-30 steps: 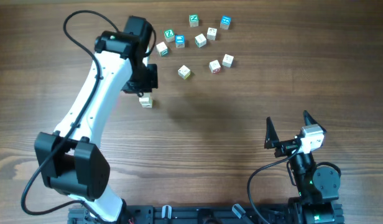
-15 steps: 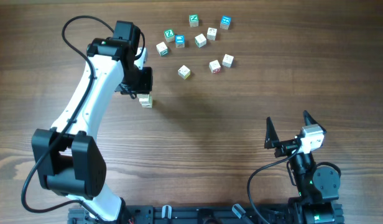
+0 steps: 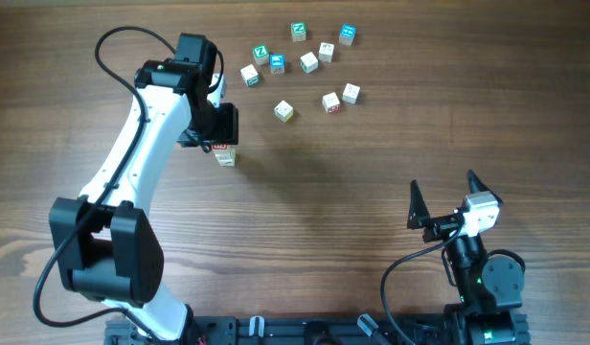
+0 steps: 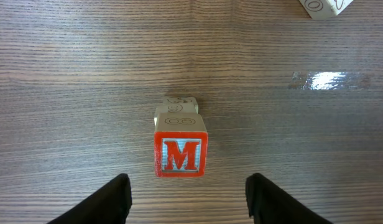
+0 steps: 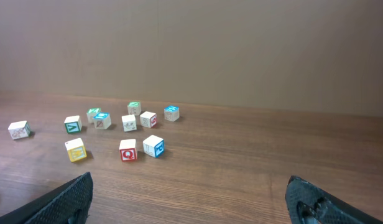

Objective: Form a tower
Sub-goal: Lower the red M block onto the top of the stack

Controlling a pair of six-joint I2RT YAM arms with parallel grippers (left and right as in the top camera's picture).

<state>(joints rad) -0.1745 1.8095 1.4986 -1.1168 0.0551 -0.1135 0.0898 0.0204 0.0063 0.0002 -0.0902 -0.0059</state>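
The tower (image 4: 179,142) is a short column of pale wooden cubes, seen from straight above in the left wrist view, with a red "M" cube (image 4: 180,155) on top. In the overhead view the tower (image 3: 224,154) stands left of the table's middle, partly under my left arm. My left gripper (image 4: 188,194) hangs above it, open, with both black fingers (image 4: 110,199) well apart from the cubes. From overhead, the left gripper (image 3: 216,132) covers part of the stack. My right gripper (image 3: 443,195) rests open and empty at the near right.
Several loose printed cubes (image 3: 308,61) lie scattered at the far middle, the nearest being a yellowish one (image 3: 283,111). The right wrist view shows the same cluster of loose cubes (image 5: 128,123) far ahead of the right gripper (image 5: 190,190). Another cube (image 4: 325,5) peeks in at the left wrist view's top right.
My left jaws have opened and let go of the red "M" cube, which now sits on the stack. The left arm shifted slightly left early on. The right arm stayed still.
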